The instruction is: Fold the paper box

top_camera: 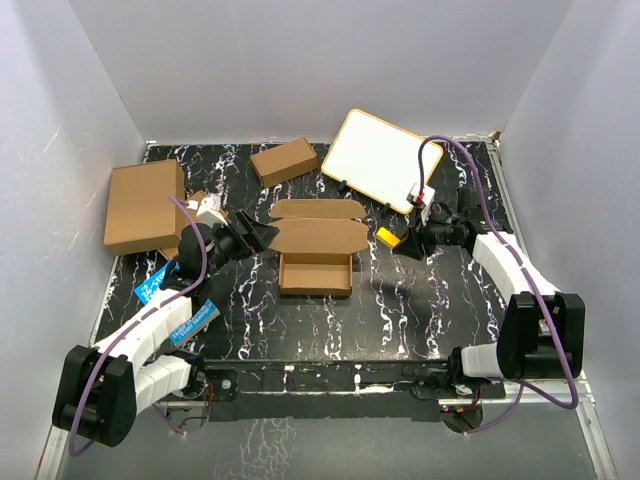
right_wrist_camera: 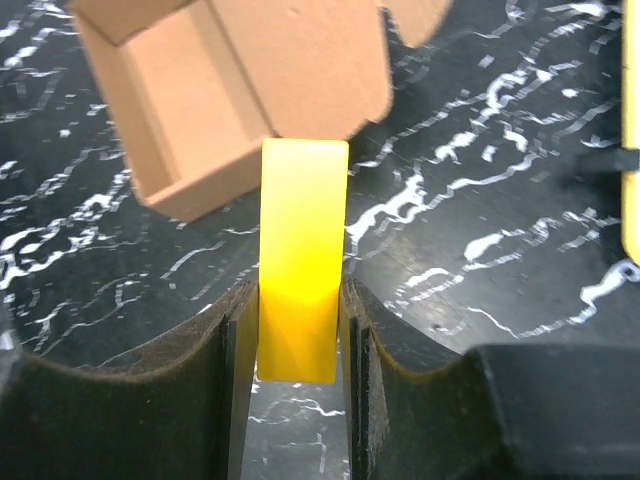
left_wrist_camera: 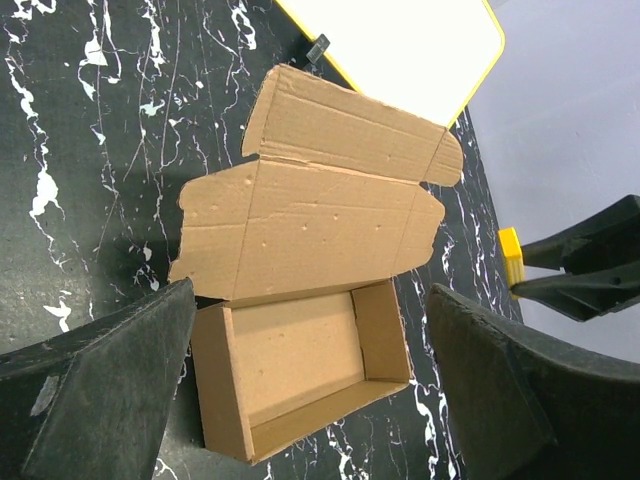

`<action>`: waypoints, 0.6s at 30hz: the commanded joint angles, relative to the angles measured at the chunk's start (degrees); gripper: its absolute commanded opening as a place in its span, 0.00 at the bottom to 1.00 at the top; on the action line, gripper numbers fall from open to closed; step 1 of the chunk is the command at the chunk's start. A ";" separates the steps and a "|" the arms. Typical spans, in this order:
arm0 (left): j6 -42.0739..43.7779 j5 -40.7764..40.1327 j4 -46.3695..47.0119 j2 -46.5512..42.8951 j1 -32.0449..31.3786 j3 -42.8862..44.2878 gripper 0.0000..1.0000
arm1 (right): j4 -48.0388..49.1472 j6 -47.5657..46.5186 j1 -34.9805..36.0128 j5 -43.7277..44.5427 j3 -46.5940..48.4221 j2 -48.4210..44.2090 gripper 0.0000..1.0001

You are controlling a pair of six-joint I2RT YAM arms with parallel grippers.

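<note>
Your paper box (top_camera: 315,248) sits mid-tabletop (top_camera: 420,310), tray formed, lid open flat on the far side. Your left gripper (top_camera: 262,234) gapes beside it; the right gripper (top_camera: 402,243) pinches a yellow block (top_camera: 386,236). Next, likely put the block in the tray

The left arm (top_camera: 150,325) was made of white tubes with chunky black joints. Blue packets (top_camera: 193,321) with white writing lay by it. The right arm (top_camera: 510,262) was white and black too. A thin purple cable (top_camera: 190,240) ran along the left arm. A second purple cable (top_camera: 440,150) made a big loop by the right one. The left gripper (top_camera: 262,235) and the right gripper (top_camera: 403,243) were black. Their fingers (left_wrist_camera: 90,390) were thick, dark wedges with a rough, fuzzy-looking skin.
</note>
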 commanded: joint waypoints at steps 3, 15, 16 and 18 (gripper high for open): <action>0.75 0.00 1.00 0.24 0.27 0.80 0.96 | -3.55 -5.78 0.91 -14.05 4.00 -0.50 0.09; 0.80 0.00 0.85 0.00 0.24 0.46 0.96 | -5.97 -8.77 18.58 -8.13 13.64 6.74 0.08; 0.76 -0.08 0.74 -0.10 0.27 0.31 0.96 | -5.13 -8.03 19.55 -8.10 14.12 7.58 0.08; 0.61 -0.20 0.72 -0.37 0.23 0.03 0.96 | -4.14 -7.30 20.79 -7.34 14.13 8.85 0.08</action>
